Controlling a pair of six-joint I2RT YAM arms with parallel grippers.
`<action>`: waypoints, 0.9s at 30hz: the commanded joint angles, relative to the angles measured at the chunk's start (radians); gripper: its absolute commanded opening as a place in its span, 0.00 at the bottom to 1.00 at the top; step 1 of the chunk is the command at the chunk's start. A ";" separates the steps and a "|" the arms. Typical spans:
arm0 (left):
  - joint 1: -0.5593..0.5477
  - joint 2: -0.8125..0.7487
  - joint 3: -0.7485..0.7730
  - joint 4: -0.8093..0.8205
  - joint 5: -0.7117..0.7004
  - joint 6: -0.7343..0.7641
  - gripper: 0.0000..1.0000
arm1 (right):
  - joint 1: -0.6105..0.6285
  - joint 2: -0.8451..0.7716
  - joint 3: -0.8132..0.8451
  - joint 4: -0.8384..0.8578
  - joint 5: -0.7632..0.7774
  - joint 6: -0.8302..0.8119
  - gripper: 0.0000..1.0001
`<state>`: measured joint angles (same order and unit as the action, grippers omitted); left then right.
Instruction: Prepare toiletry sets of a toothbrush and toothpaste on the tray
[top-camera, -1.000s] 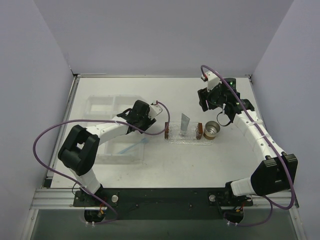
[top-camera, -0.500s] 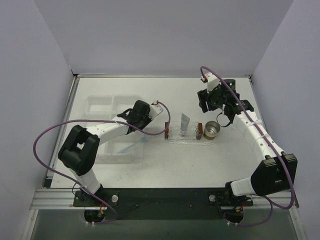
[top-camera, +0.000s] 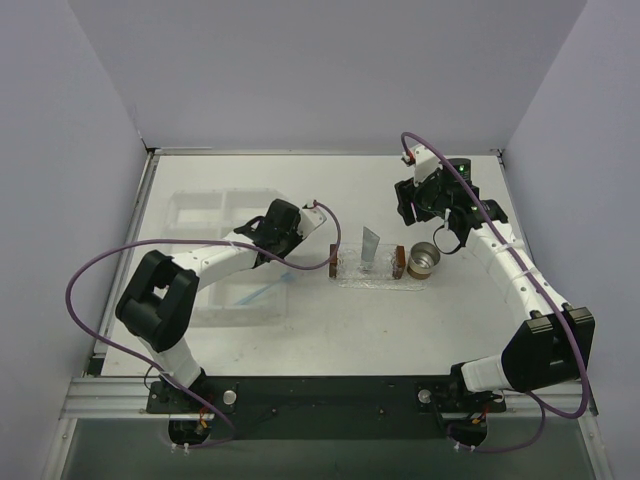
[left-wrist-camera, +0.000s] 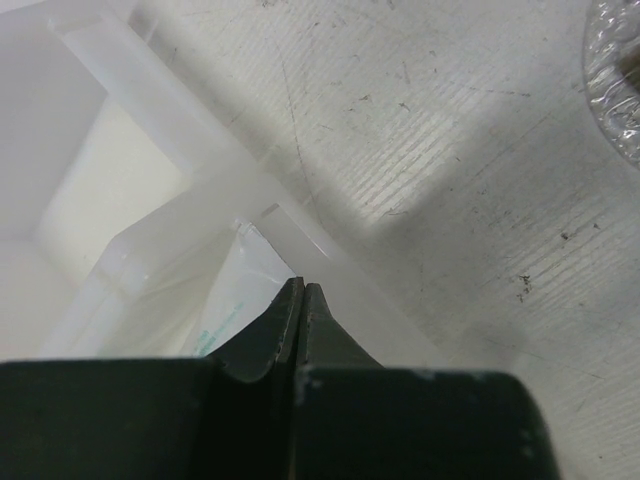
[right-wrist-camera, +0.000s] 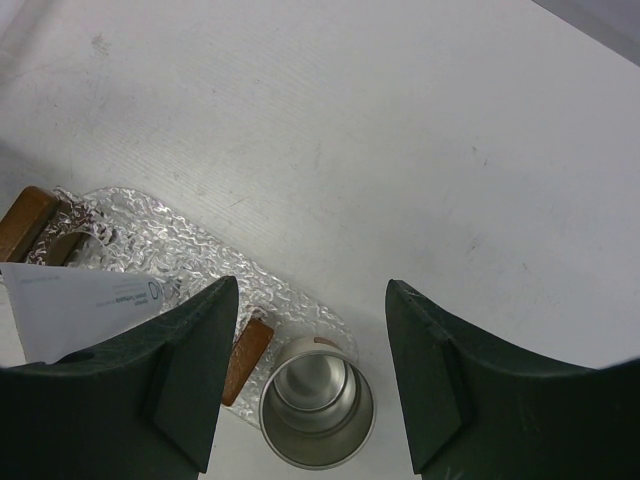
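Left jaws: pressed together, tips at the edge of a toothpaste tube (left-wrist-camera: 235, 300) lying in the clear box (top-camera: 200, 212) by the bench's left edge. Probably a pick-up, but I cannot tell whether they nip the tube.
Right jaws: apart and holding nothing, hanging above the metal cup (right-wrist-camera: 318, 400), likely parked out of the way.
Tray (top-camera: 385, 280): mid-bench, with a second tube (top-camera: 370, 247) resting on it and the cup just beside its right end.
Toothbrush (top-camera: 265, 292): in the box's near part, not yet on the tray.
Writing: teal print on the box tube, grey print on the tray tube; neither is legible.
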<state>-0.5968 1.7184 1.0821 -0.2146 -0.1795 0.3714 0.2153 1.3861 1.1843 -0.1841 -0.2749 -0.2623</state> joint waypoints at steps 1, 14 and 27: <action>-0.006 -0.055 0.045 -0.029 -0.011 0.009 0.00 | -0.004 -0.030 0.012 0.005 -0.017 0.012 0.56; -0.009 -0.218 0.045 -0.049 -0.026 0.024 0.00 | -0.001 -0.033 0.081 -0.040 -0.047 0.024 0.56; 0.002 -0.454 -0.023 -0.012 -0.046 0.020 0.00 | 0.032 0.030 0.299 -0.127 -0.283 0.080 0.57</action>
<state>-0.6006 1.3403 1.0843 -0.2821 -0.2096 0.3965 0.2241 1.3888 1.3918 -0.2775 -0.4358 -0.2119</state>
